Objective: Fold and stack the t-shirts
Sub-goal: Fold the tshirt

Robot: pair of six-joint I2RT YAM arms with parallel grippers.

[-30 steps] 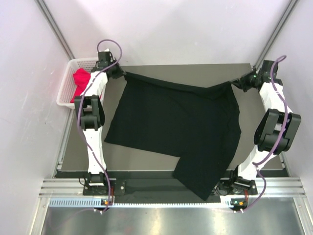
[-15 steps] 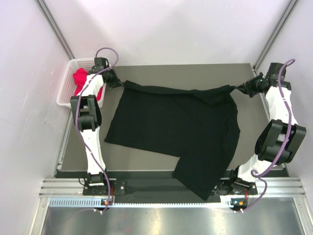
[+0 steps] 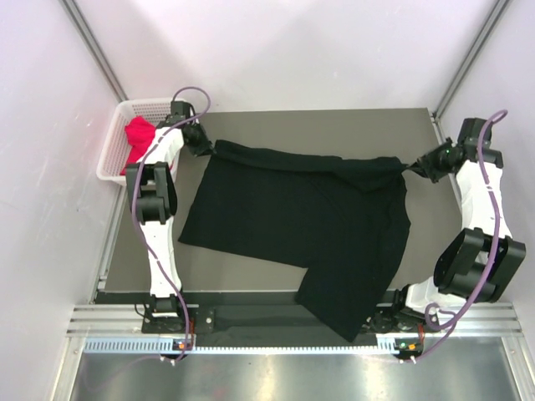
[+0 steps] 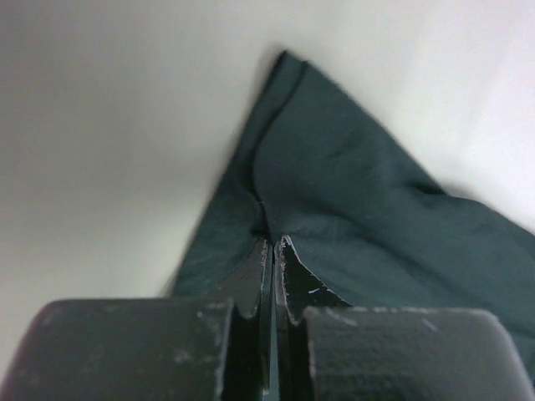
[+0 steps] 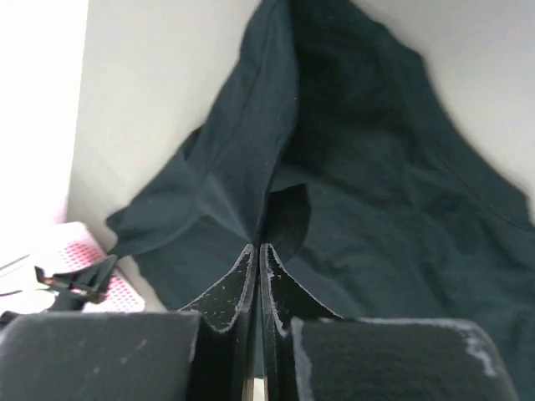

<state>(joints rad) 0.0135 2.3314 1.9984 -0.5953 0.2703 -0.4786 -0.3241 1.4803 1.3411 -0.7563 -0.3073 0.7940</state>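
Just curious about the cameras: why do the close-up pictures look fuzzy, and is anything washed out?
Left wrist view: the left tool, close to the lens, is blurred, the black t-shirt soft. Right wrist view: glare bleaches the upper left and the basket. Top external view: sharp, evenly lit.

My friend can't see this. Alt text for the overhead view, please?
A black t-shirt lies spread on a grey table, its far edge pulled taut between the left gripper and right gripper, both shut on it. A red-pink t-shirt sits in a white basket at left.
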